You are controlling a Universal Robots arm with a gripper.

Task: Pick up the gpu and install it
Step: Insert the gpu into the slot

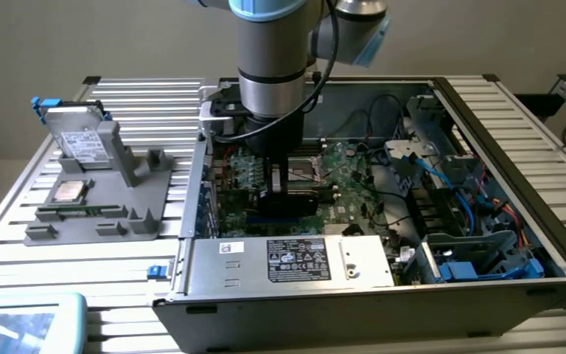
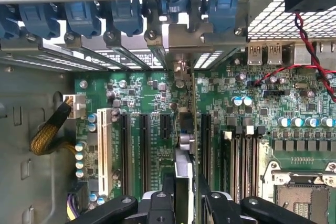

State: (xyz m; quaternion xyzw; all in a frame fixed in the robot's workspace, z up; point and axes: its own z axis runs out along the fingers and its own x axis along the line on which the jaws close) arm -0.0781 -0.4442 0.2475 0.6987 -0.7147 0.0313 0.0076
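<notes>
Wrist view, item held: gpu [image 2: 184, 163], edge-on, clamped between the two fingers of the tool [image 2: 186, 203], upright over the green motherboard [image 2: 262, 103]. Its metal bracket end lies ahead of the tool, at the case's rear wall beneath the blue clips [image 2: 126, 17]. Edges: black slots [image 2: 143, 150] run close on either side of the tool. Exterior view: tool [image 1: 285, 181] sits low inside the open computer case [image 1: 519, 147], side walls well apart from it. The case rests on a slatted counter [image 1: 135, 96].

slatted table [image 1: 67, 265] | on it: computer case [image 1: 362, 313]; grey fixture [image 1: 77, 234]
</notes>
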